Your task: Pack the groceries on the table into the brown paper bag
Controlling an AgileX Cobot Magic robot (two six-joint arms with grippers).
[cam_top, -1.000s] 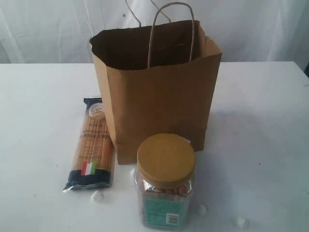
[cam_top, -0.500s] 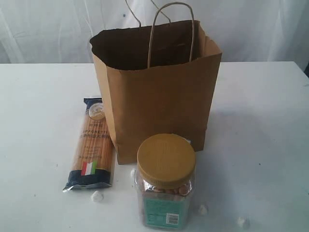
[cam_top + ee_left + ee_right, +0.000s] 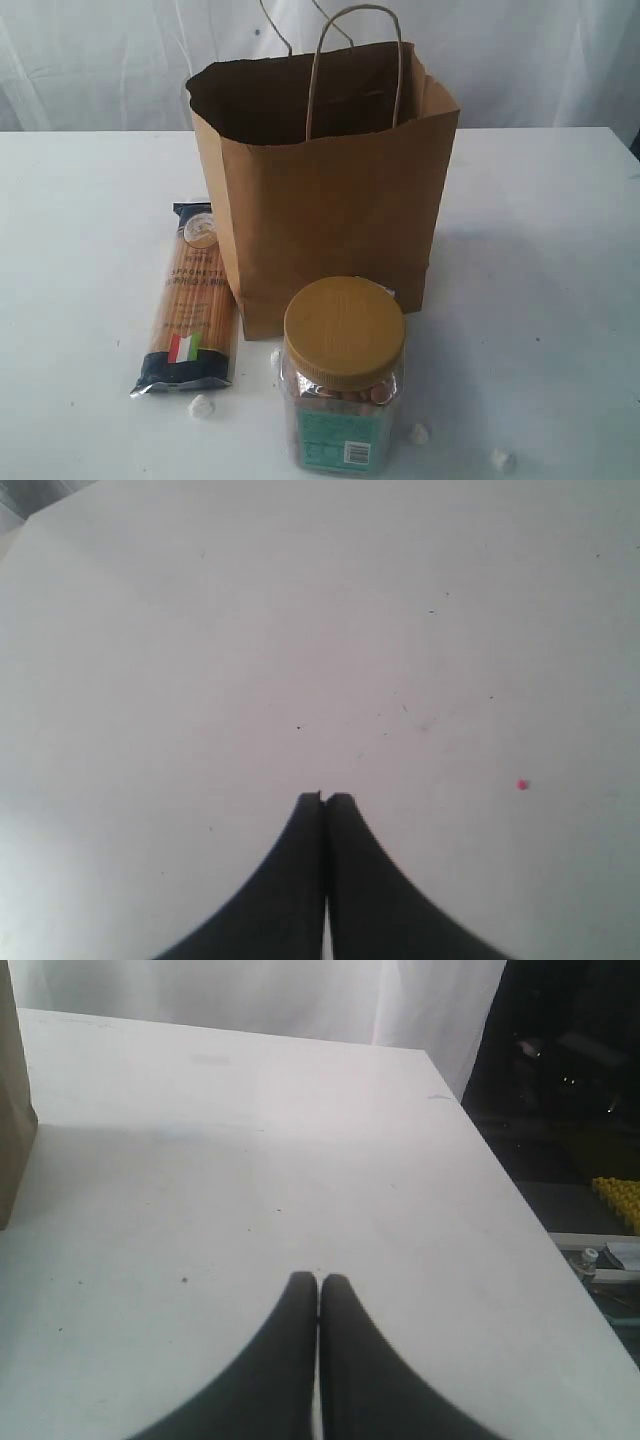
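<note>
Nothing has shifted over the last second. The layout is the same and no arm shows in the exterior view. The tall brown kraft paper bag (image 3: 330,220) stands upright, mouth open, on the flat white table (image 3: 540,250). The long spaghetti packet with the Italian flag (image 3: 190,300) lies flat just left of the bag's base. The clear jar with the yellow lid (image 3: 343,375) stands directly in front of the bag. The left gripper (image 3: 325,798) and right gripper (image 3: 319,1278) have their jaws pressed together, empty, over bare tabletop. Small white lumps (image 3: 201,405) are scattered in front of the bag. Its twisted loop handles (image 3: 400,80) arch over the mouth and could snag an item going in.
</note>
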